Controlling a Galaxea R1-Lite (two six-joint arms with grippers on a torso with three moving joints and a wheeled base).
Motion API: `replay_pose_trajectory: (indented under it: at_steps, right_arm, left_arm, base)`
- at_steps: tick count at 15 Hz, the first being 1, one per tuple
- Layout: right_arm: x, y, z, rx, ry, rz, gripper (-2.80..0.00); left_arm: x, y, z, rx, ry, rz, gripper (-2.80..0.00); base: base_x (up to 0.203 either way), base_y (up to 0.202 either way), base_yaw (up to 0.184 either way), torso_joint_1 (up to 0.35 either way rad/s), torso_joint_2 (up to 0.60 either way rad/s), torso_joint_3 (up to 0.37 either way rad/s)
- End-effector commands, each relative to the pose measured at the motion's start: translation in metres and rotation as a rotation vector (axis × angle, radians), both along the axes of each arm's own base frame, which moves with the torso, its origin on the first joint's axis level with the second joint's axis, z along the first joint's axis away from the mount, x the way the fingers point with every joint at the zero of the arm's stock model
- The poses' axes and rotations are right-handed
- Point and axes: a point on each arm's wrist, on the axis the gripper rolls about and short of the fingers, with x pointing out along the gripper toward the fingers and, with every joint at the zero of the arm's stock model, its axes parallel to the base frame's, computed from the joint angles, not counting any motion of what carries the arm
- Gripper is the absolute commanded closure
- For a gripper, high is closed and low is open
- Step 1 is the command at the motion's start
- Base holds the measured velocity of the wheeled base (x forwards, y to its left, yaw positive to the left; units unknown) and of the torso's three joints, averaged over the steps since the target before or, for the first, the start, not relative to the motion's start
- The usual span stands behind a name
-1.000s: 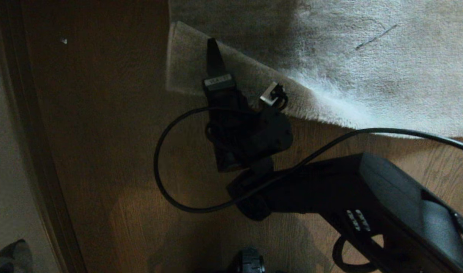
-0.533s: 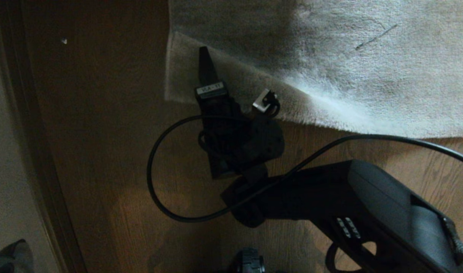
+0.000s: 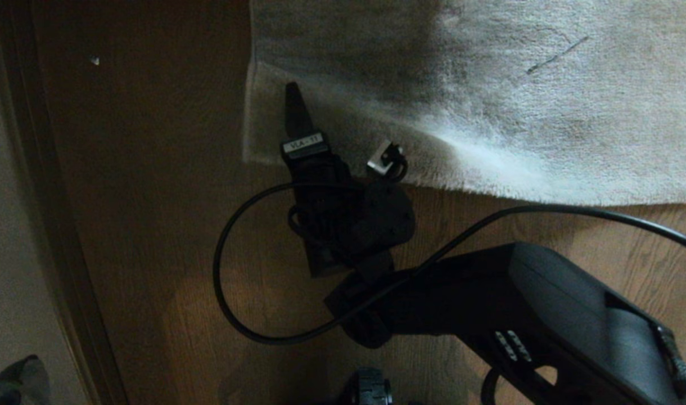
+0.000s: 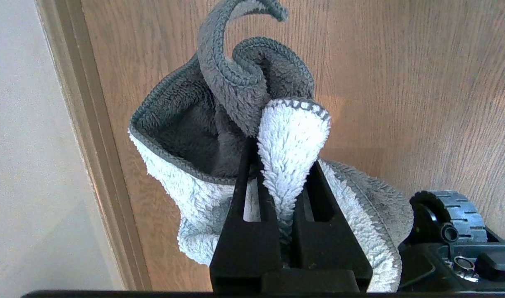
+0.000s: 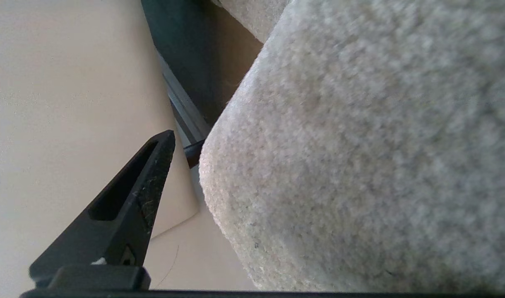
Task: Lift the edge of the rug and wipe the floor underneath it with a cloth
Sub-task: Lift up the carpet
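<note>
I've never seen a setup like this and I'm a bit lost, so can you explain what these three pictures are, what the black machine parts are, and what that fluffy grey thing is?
It is a two-armed robot on wheels, seen from three of its own cameras. The head camera looks down at the brown wood floor and a light grey-beige rug. The black shape there is the robot's right arm with its cable; the right gripper is open at the rug edge, whose corner lies folded back, one finger over the fold. The right wrist camera shows that same rug fold close up beside one black finger. The left wrist camera sits behind the left gripper, which is shut on a fluffy grey and white cloth hanging over the floor, by the robot's wheel.
</note>
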Motion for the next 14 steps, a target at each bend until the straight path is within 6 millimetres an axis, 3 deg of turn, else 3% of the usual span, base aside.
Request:
replay_pose_trajectory:
  at_steps: [1,4,5,14]
  right_arm:
    - [-0.001,-0.001,0.002,0.012,-0.003,0.001,-2.80]
    - [-0.003,0.000,0.001,0.003,-0.003,-0.005,-2.80]
    - [-0.004,0.001,0.001,0.000,-0.003,-0.005,0.00]
    - [-0.019,0.010,0.001,0.009,-0.004,0.027,0.00]
  left_arm:
    - [0.000,0.000,0.000,-0.001,0.000,0.000,0.00]
    - [0.000,0.000,0.000,-0.001,0.000,0.000,0.00]
    - [0.000,0.000,0.000,-0.001,0.000,0.000,0.00]
    - [0.000,0.000,0.000,-0.001,-0.001,0.000,0.00]
  base:
    - [0.000,0.000,0.000,0.000,0.00,0.000]
    - [0.000,0.000,0.000,0.000,0.00,0.000]
    - [0.000,0.000,0.000,0.000,0.00,0.000]
    - [0.000,0.000,0.000,0.000,0.00,0.000]
